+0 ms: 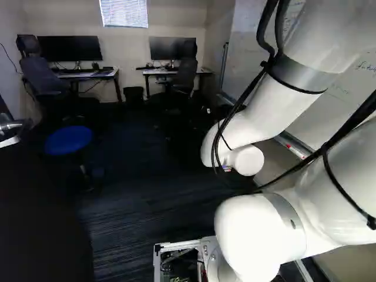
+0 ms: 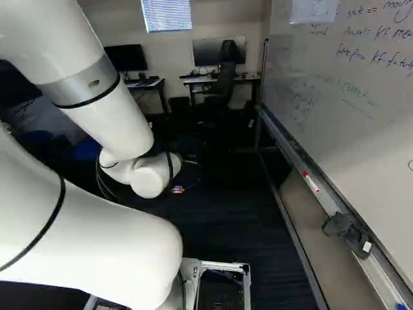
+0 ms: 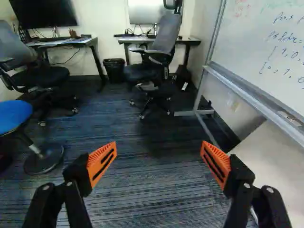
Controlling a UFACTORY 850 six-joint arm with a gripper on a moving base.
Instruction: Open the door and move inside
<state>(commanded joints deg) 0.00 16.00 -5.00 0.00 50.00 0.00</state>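
Observation:
At the left edge of the left base view a silver lever handle (image 1: 10, 125) shows beside a large dark surface (image 1: 41, 217), which looks like the door; its outline is lost in the dark. No door shows in the wrist view. There my gripper (image 3: 159, 154) stands wide open over the carpet, with nothing between its orange pads. In both base views the gripper is hidden behind the arm's white wrist.
A blue stool (image 1: 69, 140) stands near the dark surface. Two desks (image 3: 71, 42) with monitors and office chairs (image 3: 159, 52) line the far wall, a black bin (image 3: 114, 70) between them. A framed whiteboard (image 2: 348, 97) with a marker tray runs along the right side.

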